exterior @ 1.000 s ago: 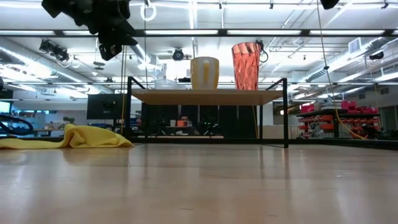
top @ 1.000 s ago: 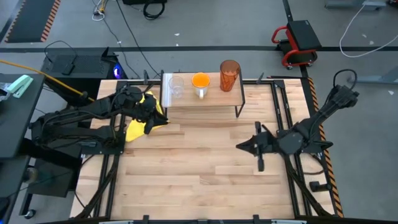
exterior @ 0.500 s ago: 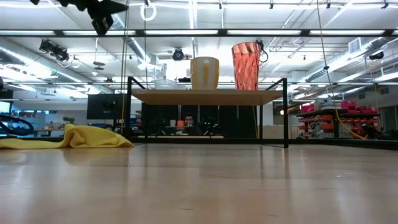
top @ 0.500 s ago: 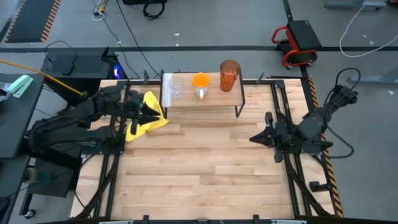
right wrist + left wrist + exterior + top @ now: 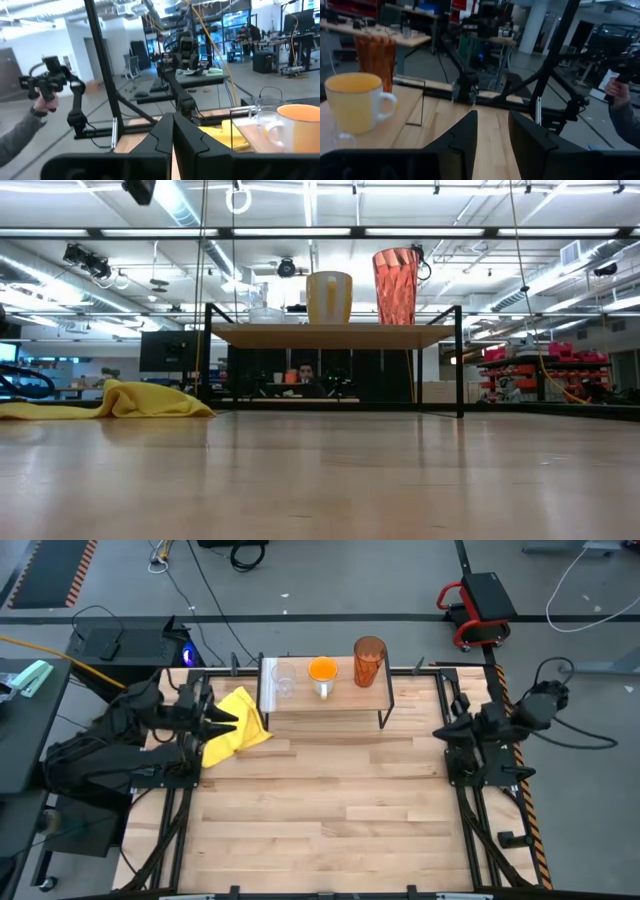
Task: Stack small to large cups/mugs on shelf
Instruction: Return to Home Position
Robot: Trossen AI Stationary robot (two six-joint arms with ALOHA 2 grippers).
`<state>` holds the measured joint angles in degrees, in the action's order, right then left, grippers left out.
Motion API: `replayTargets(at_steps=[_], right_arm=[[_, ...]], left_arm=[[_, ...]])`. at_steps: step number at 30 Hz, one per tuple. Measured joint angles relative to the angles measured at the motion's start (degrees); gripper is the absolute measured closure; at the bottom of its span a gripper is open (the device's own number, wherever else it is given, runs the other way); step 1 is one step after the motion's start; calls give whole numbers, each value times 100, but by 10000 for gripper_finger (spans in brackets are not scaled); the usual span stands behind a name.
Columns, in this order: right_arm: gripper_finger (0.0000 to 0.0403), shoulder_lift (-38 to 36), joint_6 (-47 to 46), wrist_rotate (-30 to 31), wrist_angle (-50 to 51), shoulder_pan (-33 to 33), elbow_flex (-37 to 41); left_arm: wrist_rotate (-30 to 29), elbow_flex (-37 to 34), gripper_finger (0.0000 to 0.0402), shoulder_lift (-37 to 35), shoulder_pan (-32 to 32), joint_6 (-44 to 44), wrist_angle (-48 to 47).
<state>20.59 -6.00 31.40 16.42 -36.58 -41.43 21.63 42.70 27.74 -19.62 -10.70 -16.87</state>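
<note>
Neatly, clear cup (image 5: 284,680), orange mug (image 5: 322,671), amber tumbler (image 5: 369,661) line the shelf (image 5: 340,702).

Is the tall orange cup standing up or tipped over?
Standing up: the tumbler sits straight on the shelf, open rim on top, beside the mug.

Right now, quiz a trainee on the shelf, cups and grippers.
1. True or false: the small clear glass cup, the white mug with orange inside and the tall amber tumbler all stand on the low light-wood shelf.
2. Which stands in the middle? A cup, B mug, C tumbler.
3. Fill in: the ___ gripper is by the crumpled yellow cloth.
Key: 1 true; 2 B; 3 left gripper; right gripper is across the table.
</note>
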Motion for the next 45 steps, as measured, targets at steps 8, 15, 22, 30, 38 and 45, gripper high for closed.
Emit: replayTargets(at_steps=[8,15,22,30,38,45], right_arm=[[385,-378,-16,-22,225,1,0],[385,-687,-35,-22,526,2,-70],[385,-1076,-90,-20,667,4,-131],[385,-1188,-102,-21,761,4,-131],[385,-1485,-35,-22,757,4,-131],[385,-2052,-29,-15,838,4,-134]], left_arm=[[0,-2,276,-425,-2,-4,241],[0,-2,279,-771,-2,-23,268],[0,-2,284,-1127,-2,0,199],[-76,-4,275,-1630,-2,-45,-206],[-92,-4,278,-1910,-2,-63,-517],[-105,-5,275,-2211,-2,-66,-684]])
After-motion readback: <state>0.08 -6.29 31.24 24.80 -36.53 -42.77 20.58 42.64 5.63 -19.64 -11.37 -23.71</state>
